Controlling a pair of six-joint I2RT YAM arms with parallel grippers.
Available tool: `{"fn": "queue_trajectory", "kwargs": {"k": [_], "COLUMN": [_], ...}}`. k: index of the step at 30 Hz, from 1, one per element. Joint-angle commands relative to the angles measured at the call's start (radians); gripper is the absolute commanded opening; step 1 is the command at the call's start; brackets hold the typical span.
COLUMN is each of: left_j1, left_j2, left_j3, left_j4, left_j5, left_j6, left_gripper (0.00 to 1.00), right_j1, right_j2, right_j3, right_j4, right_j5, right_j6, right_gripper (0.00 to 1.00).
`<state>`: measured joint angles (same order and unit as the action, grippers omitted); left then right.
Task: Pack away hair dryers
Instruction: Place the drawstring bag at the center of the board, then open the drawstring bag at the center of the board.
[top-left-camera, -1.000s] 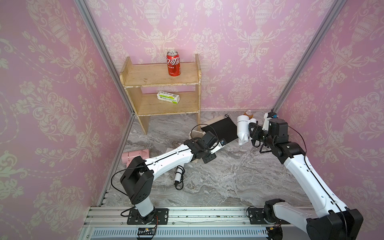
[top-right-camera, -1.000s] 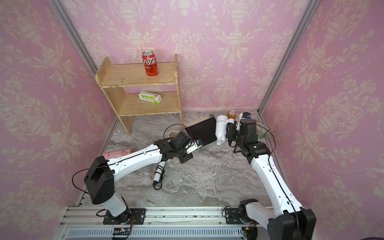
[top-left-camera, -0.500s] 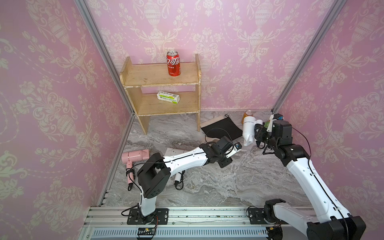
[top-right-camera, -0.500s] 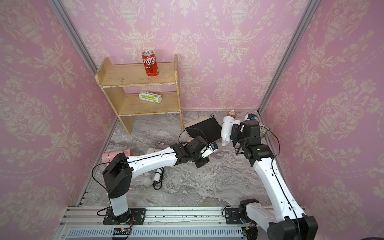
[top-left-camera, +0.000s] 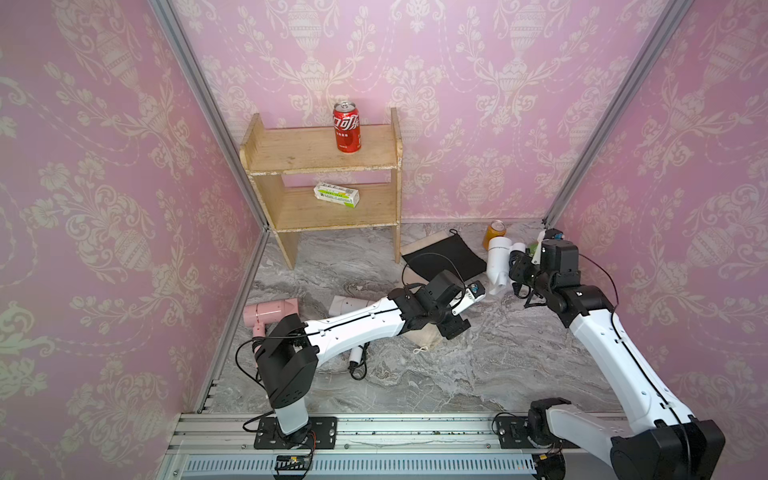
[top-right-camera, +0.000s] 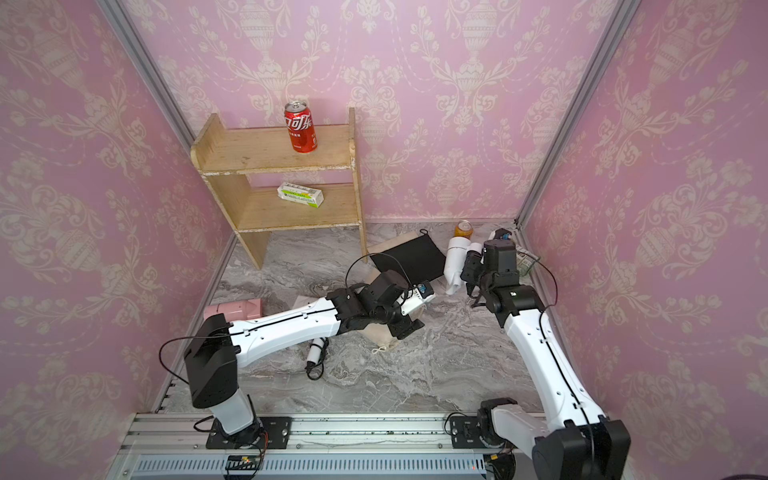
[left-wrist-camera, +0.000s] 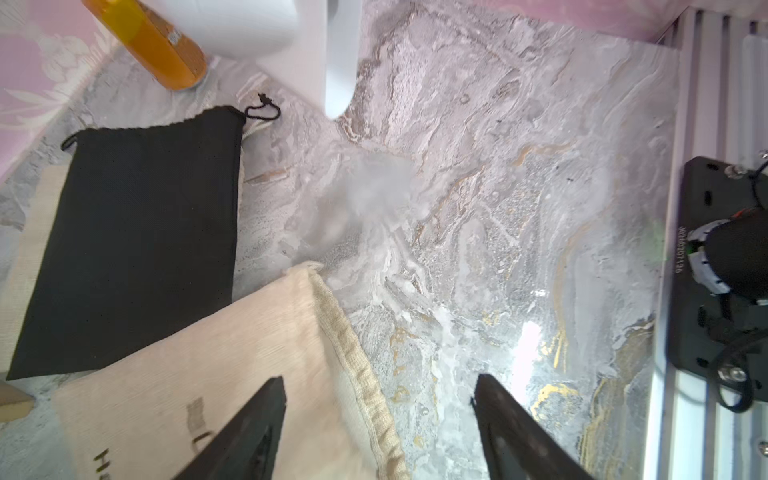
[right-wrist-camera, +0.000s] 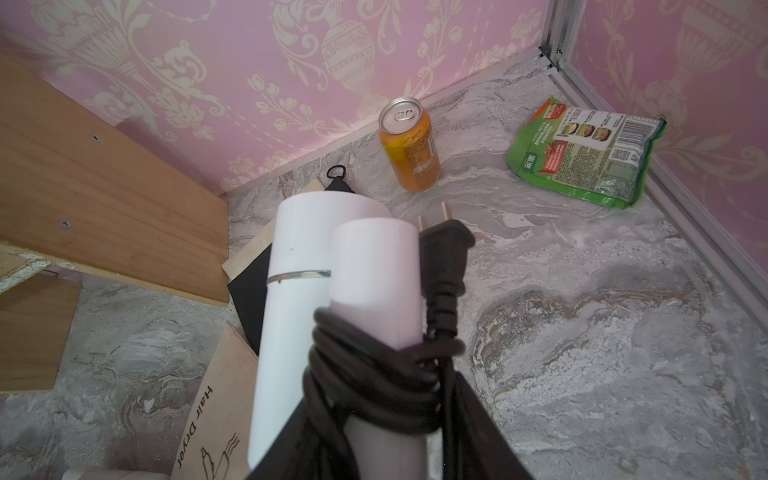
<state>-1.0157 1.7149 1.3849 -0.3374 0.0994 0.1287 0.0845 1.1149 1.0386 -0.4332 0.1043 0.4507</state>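
A: Checking progress; spotting anything packed?
B: Spotting nothing packed; counting all three dryers outside the pouches in both top views.
A: Reporting claws?
B: Clamping white dryer (right-wrist-camera: 299, 270) in right gripper (top-left-camera: 512, 271), pinching it at the cord-wrapped end; holding it seemingly off the table near the back right corner, just beside orange can (right-wrist-camera: 409, 145). Showing left gripper (left-wrist-camera: 376, 382) spread wide, gripping nothing; hovering over the mouth hem of beige pouch (left-wrist-camera: 187, 374), beside black pouch (left-wrist-camera: 137, 241).
A: Locating the rest?
B: Finding pink dryer (top-left-camera: 272, 311) lying by the left wall; finding second white dryer (top-left-camera: 345, 305) lying partly under the left arm.
A: Estimating what's left?
B: Guessing nearly everything; opening the pouch, bagging the held one, then repeating for two more.
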Motion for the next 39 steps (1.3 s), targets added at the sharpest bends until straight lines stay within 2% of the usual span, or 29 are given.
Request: {"fn": "queue_trajectory", "kwargs": {"k": [1,6,10,19,27,30,39], "left_j1": [-0.040,-0.043,-0.042,-0.040,-0.025,-0.018,-0.003], "left_j2": [-0.054,-0.031,0.052,0.236,0.315,0.328,0.320], "left_j3": [-0.040,-0.062,-0.035,0.034,0.054,0.054,0.049], "left_j4": [0.012,-0.036,-0.127,-0.193,-0.187,-0.185,-0.171], "left_j5": [-0.019,-0.137,-0.240,-0.275,-0.306,-0.311,-0.286], "left_j6": [-0.045,-0.094,-0.124,-0.172,-0.177,-0.175,-0.169], "left_gripper": [0.74,0.72,0.69,0.64,0.55,0.47,0.05], "right_j1": [-0.008,-0.008,-0.008,-0.026,-0.038,-0.040,-0.039], "right_j2": [0.002,0.016,0.016,0.029,0.031,0.030,0.040], "right_j3": [0.014,0.006,0.006,0.022,0.018,0.019,0.031], "right_j4": [0.051,0.062,0.060,0.037,0.045,0.045,0.043], "right_j5": [0.007,-0.019,-0.019,-0.028,-0.051,-0.054,-0.065], "right_j6": [-0.015,-0.011,-0.011,-0.001,0.003,0.002,0.000], "right_gripper": [0.28,0.28,0.28,0.28,0.28,0.28,0.28]}}
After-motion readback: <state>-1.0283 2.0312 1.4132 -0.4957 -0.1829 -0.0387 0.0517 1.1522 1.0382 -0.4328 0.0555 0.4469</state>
